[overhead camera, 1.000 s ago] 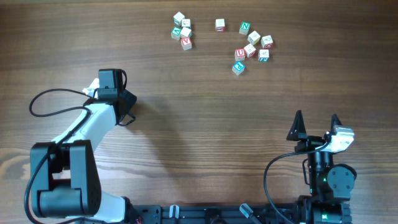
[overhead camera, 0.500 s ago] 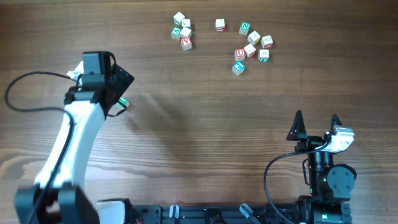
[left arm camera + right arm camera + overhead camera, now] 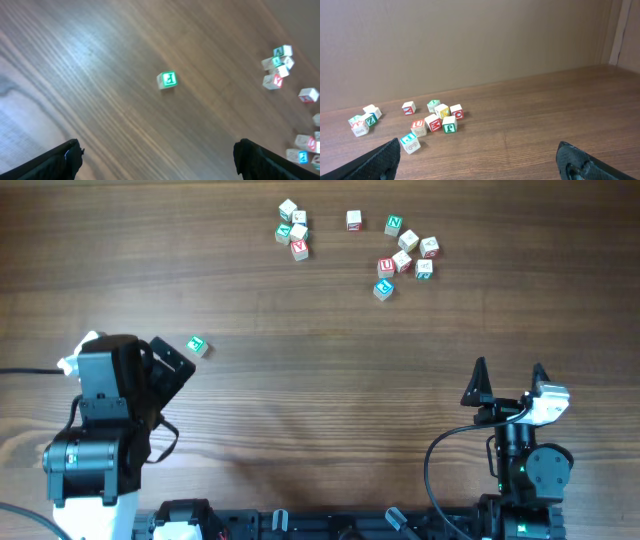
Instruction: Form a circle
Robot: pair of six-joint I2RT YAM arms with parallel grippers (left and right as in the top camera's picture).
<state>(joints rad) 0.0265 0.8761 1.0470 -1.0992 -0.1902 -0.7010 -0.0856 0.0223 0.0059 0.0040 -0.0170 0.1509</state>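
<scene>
One pale wooden cube with green print (image 3: 197, 346) lies alone on the left part of the table, and it also shows in the left wrist view (image 3: 167, 79). My left gripper (image 3: 170, 366) stands open just left of and nearer than this cube, not touching it. In its wrist view the left gripper (image 3: 157, 156) has only bare wood between its fingers. My right gripper (image 3: 509, 370) is open at the front right, and in its own view the right gripper (image 3: 479, 150) holds nothing. No circle of cubes shows in any view.
A clump of several letter cubes (image 3: 293, 230) sits at the back, left of centre. A looser group of several cubes (image 3: 405, 250) lies at the back right, seen ahead of the right gripper (image 3: 434, 121). A brown wall (image 3: 470, 40) rises behind the table.
My left gripper opened and left the green-print cube on the table. The left arm then drew back toward the front left. The right arm has not moved.
</scene>
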